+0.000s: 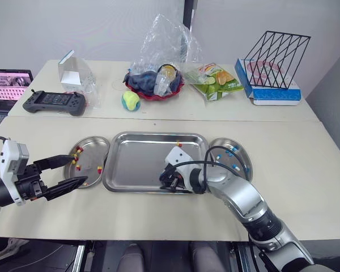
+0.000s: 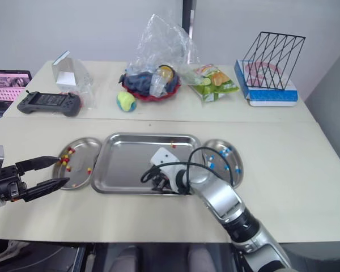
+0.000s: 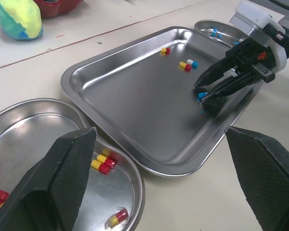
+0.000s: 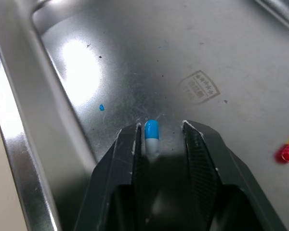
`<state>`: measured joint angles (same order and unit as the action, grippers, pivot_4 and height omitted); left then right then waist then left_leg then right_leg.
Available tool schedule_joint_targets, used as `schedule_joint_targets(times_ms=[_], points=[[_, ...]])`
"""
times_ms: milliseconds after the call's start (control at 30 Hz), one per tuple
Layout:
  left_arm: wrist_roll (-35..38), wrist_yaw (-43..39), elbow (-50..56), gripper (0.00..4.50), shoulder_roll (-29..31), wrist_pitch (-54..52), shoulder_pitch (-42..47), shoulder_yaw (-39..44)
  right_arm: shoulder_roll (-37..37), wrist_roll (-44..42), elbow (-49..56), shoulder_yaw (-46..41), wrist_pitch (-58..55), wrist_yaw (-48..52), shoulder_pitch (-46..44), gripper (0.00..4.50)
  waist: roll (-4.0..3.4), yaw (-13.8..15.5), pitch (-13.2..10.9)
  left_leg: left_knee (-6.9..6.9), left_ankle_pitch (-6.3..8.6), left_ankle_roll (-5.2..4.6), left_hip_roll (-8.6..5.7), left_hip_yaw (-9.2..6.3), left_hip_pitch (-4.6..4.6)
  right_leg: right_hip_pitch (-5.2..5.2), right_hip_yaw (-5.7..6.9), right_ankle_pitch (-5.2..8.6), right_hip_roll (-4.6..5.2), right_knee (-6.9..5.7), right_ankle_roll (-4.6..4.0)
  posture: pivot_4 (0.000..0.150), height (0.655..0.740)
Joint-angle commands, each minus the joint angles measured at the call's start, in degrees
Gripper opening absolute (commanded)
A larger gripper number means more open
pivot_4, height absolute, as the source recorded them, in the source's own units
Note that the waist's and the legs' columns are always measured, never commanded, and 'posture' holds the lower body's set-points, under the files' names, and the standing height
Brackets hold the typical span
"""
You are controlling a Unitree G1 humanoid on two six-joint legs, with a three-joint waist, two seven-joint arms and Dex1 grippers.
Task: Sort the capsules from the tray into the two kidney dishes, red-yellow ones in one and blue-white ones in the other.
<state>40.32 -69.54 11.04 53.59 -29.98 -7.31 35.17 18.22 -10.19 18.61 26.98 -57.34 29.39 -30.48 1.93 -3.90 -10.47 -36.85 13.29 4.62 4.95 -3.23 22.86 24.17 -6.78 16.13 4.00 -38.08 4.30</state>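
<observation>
Surface (image 1: 306,164): pale, spans the frame.

Tray (image 1: 136,153): centre frame. A few capsules (image 3: 185,65) lie toward its upper right edge, so sorting is not done.

Left kidney dish (image 1: 93,146) sits just left of the tray and holds red-yellow capsules (image 3: 102,163). Right kidney dish (image 1: 242,156) sits just right of the tray and holds blue-white ones (image 3: 215,32).

Left jaws: spread wide and empty, lower left of frame, beside the left dish.

Right jaws: down in the tray, lower centre of frame, parted and straddling one blue-white capsule (image 4: 151,134) that lies flat on the tray floor.

Key relation: the capsule's long axis runs along my fingers, across the closing line. It sits nearer one finger than the other. I judge that closing would pinch its sides, though it may roll as it centres. The right dish is the nearer drop for this arm.
</observation>
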Motion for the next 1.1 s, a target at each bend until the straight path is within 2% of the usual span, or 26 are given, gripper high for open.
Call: schedule_joint_targets(times_ms=[33, 133, 233, 267, 300, 600, 767, 933, 1000, 1100], points=[[-0.14, -0.28, 0.25, 4.50, 1.14, 1.01, 0.59, 0.96, 0.57, 0.44, -0.88, 0.97, -1.66, -0.19, 1.62, 1.31, 0.00, 0.02, 0.00, 0.00, 0.00, 0.00, 0.00, 0.00, 0.00, 0.00, 0.00, 0.00, 0.00, 0.00, 0.00, 0.150, 0.7289], [-0.13, -0.32, 0.26, 4.50, 1.19, 1.03, 0.56, 1.03, 0.40, 0.28, -0.98, 0.80, -1.78, -0.19, 1.55, 1.31, 0.01, 0.03, 0.01, 0.00, 0.00, 0.00, 0.00, 0.00, 0.00, -0.01, 0.00, 0.00, 0.00, 0.00, 0.00, 0.150, 0.7289], [-0.18, -0.37, 0.21, 4.50, 1.26, 1.08, 0.61, 1.01, 0.23, 0.10, -0.97, 0.64, -1.91, -0.16, 1.64, 0.50, 0.01, 0.01, 0.01, 0.00, 0.00, 0.00, 0.00, 0.00, 0.00, 0.00, 0.00, 0.00, 0.00, 0.00, 0.00, 0.150, 0.7289], [-0.21, -0.39, 0.09, 4.50, 1.30, 1.12, 0.75, 0.91, 0.21, 0.09, -1.03, 0.57, -1.95, -0.09, 1.58, 0.10, 0.01, 0.03, 0.01, 0.00, 0.00, 0.00, 0.00, 0.00, -0.01, 0.00, 0.00, 0.00, 0.00, 0.00, 0.00, 0.150, 0.7289], [-0.21, -0.37, -0.02, 4.50, 1.31, 1.11, 0.93, 0.81, 0.20, 0.09, -1.10, 0.48, -1.97, -0.01, 1.51, 0.01, 0.01, 0.04, 0.01, 0.00, 0.00, 0.00, 0.00, 0.00, 0.00, -0.01, 0.00, 0.00, 0.00, 0.00, 0.00, 0.150, 0.7289], [0.19, -0.57, 0.06, 4.50, 1.26, 0.78, 0.95, 1.12, 0.30, -0.66, -2.05, -1.10, -1.05, 1.56, 0.04, 0.01, 0.02, 0.05, 0.02, 0.00, 0.00, 0.00, 0.00, 0.00, -0.01, -0.01, 0.00, 0.00, 0.00, 0.00, 0.00, 0.150, 0.7289], [0.50, -1.73, -1.89, 4.50, 2.69, 0.64, 2.98, 0.63, -1.17, -12.87, 0.08, -15.99, -5.97, 7.64, -3.86, 0.01, 0.00, 0.16, -0.02, 0.00, 0.00, 0.00, -0.01, 0.00, 0.06, 0.02, 0.02, 0.00, 0.02, 0.00, 0.00, 0.150, 0.7289], [0.97, -2.08, -3.05, 4.50, 2.03, 0.69, 5.25, -0.67, 7.39, -15.53, -3.97, -23.03, -3.44, 13.05, -7.38, 0.01, -0.01, 0.22, -0.02, 0.03, 0.00, 0.00, 0.00, -0.01, 0.06, 0.02, 0.04, 0.00, 0.01, 0.03, 0.00, 0.150, 0.7289], [1.12, -2.13, -3.34, 4.50, 1.63, 0.61, 5.91, -1.28, 13.59, -13.28, -9.67, -25.90, 0.77, 14.53, -7.69, 0.01, 0.00, 0.38, -0.02, 0.04, 0.01, -0.01, -0.01, 0.00, 0.07, 0.01, 0.04, 0.00, 0.02, 0.10, 0.00, 0.150, 0.7289], [1.08, -2.14, -3.64, 4.50, 1.43, 0.65, 6.49, -1.90, 18.68, -11.67, -14.33, -26.66, 4.78, 15.77, -7.32, 0.01, -0.02, 0.44, -0.03, 0.04, 0.00, -0.01, -0.05, 0.06, 0.10, 0.03, 0.03, 0.00, 0.09, 0.12, 0.00, 0.150, 0.7289]])
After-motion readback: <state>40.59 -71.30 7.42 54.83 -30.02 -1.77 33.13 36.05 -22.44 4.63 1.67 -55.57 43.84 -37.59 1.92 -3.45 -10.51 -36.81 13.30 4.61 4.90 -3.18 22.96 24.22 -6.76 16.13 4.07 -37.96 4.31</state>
